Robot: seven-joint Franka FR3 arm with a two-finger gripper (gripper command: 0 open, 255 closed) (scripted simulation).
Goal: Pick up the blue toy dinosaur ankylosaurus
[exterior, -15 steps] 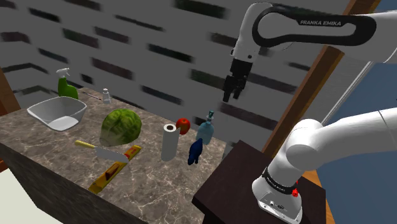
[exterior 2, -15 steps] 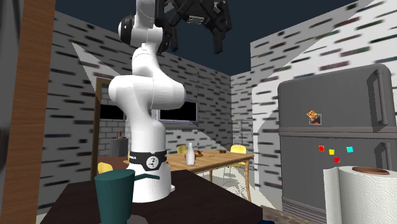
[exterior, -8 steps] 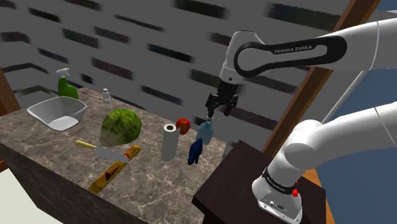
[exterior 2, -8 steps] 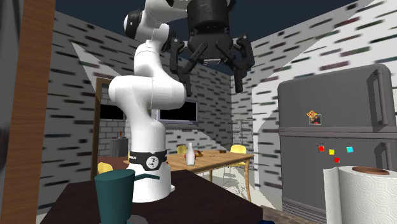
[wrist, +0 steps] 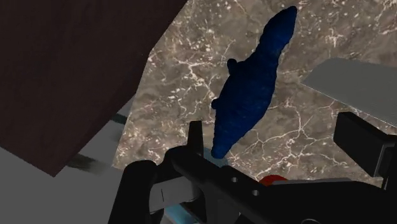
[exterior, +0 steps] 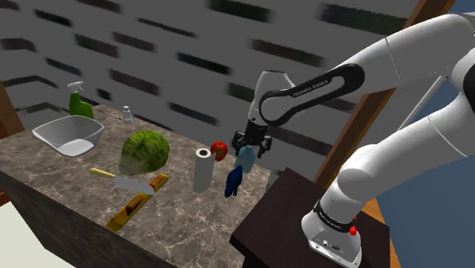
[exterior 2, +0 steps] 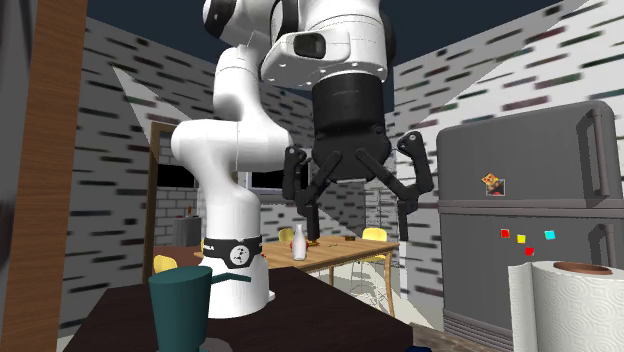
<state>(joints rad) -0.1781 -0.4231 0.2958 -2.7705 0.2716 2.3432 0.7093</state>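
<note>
The blue toy dinosaur [exterior: 234, 181] lies on the marble counter [exterior: 76, 183] near its right end in the shoulder view, just in front of a teal spray bottle [exterior: 245, 158]. My gripper [exterior: 251, 145] hangs above that bottle's top, a little behind and above the dinosaur, touching neither. In the second exterior view the gripper [exterior 2: 357, 232] points down with its black fingers [exterior 2: 305, 195] spread wide and nothing between them. The wrist view has the dinosaur [wrist: 254, 83] stretched out on the marble ahead of the open gripper [wrist: 277, 127].
A paper towel roll [exterior: 202, 169] stands close to the dinosaur, with a red apple [exterior: 219, 150] behind it. Further along are a green melon [exterior: 145, 151], a knife [exterior: 122, 181], a yellow board [exterior: 137, 202], a white bowl [exterior: 68, 135] and a green spray bottle [exterior: 80, 103]. The dark stand [exterior: 289, 221] adjoins the counter.
The gripper has come down from high over the counter's end and shifted toward the shoulder view's left, arriving just over the teal bottle. Its fingers stayed apart. Nothing on the counter moved.
</note>
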